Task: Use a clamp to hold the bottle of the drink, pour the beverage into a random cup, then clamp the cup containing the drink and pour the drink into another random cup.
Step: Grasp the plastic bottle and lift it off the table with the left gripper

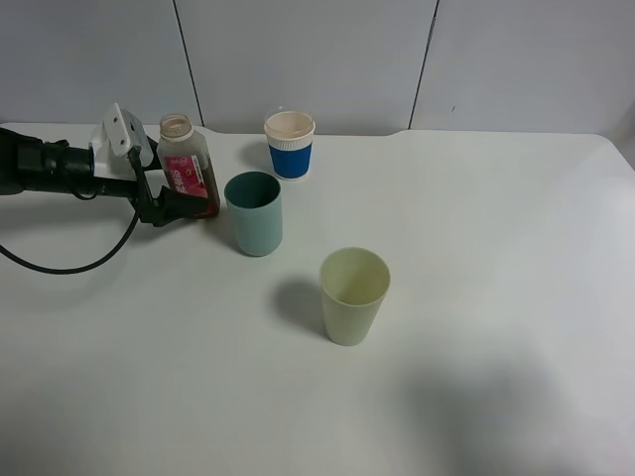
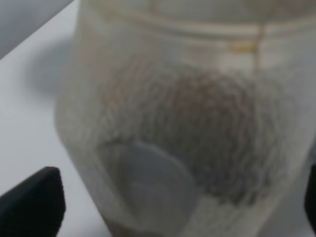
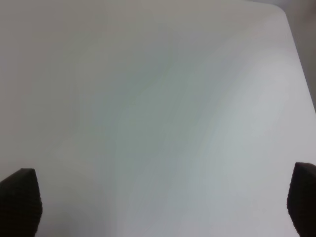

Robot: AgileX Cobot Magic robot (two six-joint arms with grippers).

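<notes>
A clear drink bottle (image 1: 189,169) with a pink label and no cap stands upright at the back left of the white table (image 1: 476,297). My left gripper (image 1: 182,201) reaches in from the left and is open, with a finger on each side of the bottle's lower half. In the left wrist view the bottle (image 2: 187,123) fills the space between the fingers (image 2: 32,202), with brown drink inside. A teal cup (image 1: 254,213) stands just right of the bottle. A pale green cup (image 1: 353,296) stands in the middle. My right gripper (image 3: 158,202) is open over bare table and is out of the exterior view.
A blue paper cup (image 1: 290,145) with a white rim stands behind the teal cup near the back wall. A black cable (image 1: 69,266) loops from the left arm onto the table.
</notes>
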